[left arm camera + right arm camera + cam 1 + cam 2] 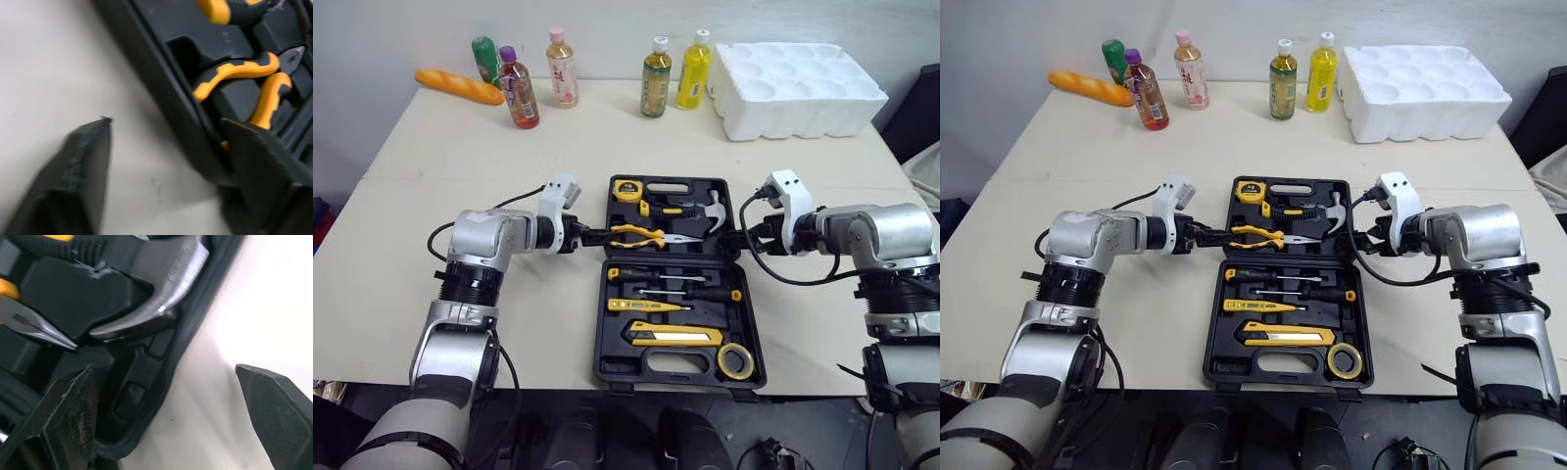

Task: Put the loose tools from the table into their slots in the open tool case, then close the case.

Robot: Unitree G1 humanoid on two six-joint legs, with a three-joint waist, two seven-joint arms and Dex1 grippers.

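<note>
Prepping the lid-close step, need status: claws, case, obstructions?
Left claw open, straddling left wall of case. Right claw open, straddling right wall. Case open, pliers and hammer seated. Bottles, foam tray far back, apart.

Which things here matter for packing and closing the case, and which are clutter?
Job: tool case, pliers, hammer, tape measure, utility knife, tape roll; left gripper and right gripper, both open at the case's sides.
Lying about: baguette, five drink bottles, white foam tray.
</note>
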